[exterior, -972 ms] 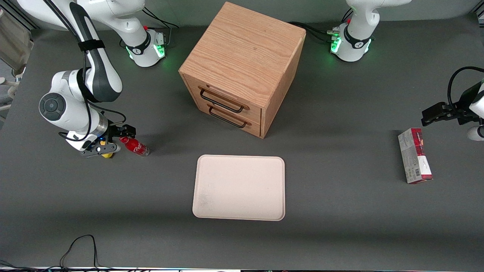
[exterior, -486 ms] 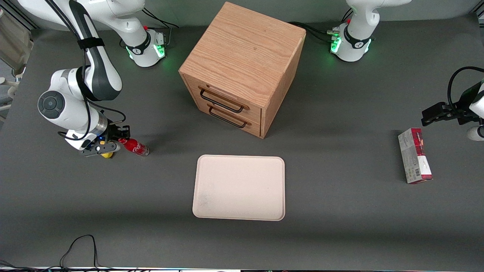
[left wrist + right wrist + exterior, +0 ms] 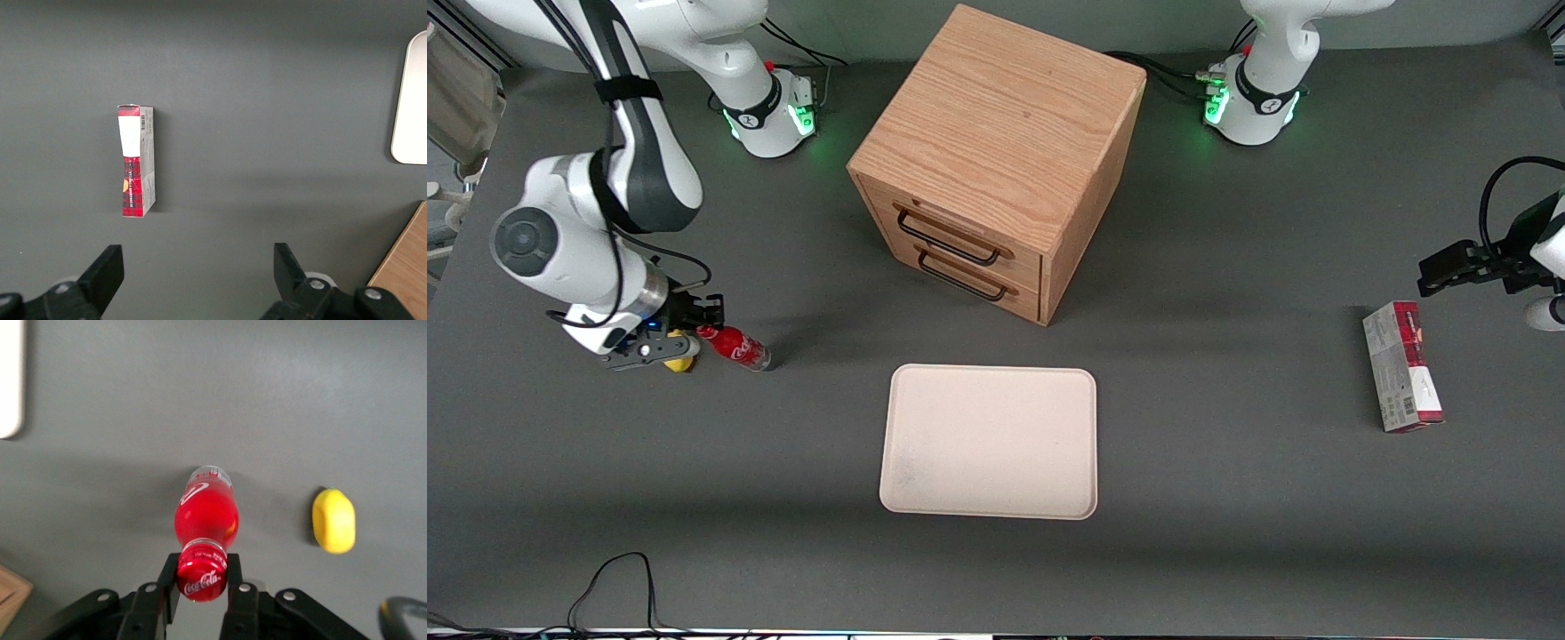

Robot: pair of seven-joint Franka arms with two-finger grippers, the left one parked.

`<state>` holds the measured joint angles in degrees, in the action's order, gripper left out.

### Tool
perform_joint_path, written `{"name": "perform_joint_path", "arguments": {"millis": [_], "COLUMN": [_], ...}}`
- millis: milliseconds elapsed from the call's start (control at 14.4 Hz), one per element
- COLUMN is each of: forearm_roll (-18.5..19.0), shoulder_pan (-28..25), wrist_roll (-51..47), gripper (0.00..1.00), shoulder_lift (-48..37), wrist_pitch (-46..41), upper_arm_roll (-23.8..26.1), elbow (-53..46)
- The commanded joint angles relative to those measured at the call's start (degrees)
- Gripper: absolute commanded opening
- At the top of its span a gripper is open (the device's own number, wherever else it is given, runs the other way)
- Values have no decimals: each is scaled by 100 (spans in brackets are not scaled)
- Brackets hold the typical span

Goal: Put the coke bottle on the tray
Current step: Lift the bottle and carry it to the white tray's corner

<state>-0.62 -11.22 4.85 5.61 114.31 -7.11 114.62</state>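
Observation:
The coke bottle [image 3: 735,347] is small and red with white script. It is upright near the working arm's end of the table, cap toward the arm. My gripper [image 3: 705,332] is shut on its red cap. In the right wrist view the black fingers [image 3: 168,577] clamp the cap on both sides, and the bottle [image 3: 205,515] points away from the gripper [image 3: 201,577] with its clear base farthest. The cream-white tray [image 3: 989,442] lies flat in the middle of the table, well apart from the bottle. A corner of the tray [image 3: 9,383] shows in the right wrist view.
A yellow lemon-like lump [image 3: 681,361] lies beside the gripper, close to the bottle's cap; it is the lump [image 3: 333,520] in the right wrist view. A wooden two-drawer cabinet [image 3: 996,133] stands farther back than the tray. A red-and-white carton [image 3: 1401,380] lies toward the parked arm's end.
The working arm's wrist has risen a little, and the gripper with the bottle's cap has shifted slightly with it.

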Motion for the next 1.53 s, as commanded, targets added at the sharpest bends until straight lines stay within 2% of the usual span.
{"name": "perform_joint_path", "arguments": {"millis": [0,69,208,347,556,764,903,1181,1458], "forearm_roll": [-289,-307,-569,-588,-588,-580,-571,-492,-149], "shoulder_pan": [-21,-21,14,32,32,-126,-257,-951,-1163], "wrist_roll": [-80,-90,-247,-274,-309,-737,-1615,-3058,-3201], "gripper": [0,0,0,0,0,0,0,0,0], "shoulder_lift": [264,518,1036,1424,1600,2477,3155,4016,4466], "wrist_pitch": [-1670,-2162,-3094,-3633,-3626,-3521,-3146,-1160,-691], "upper_arm_roll": [-1,8,8,-9,25,314,631,676,676], "elbow": [-2156,-2894,-4257,-5070,-5230,-6167,-6706,-6725,-6734]}}
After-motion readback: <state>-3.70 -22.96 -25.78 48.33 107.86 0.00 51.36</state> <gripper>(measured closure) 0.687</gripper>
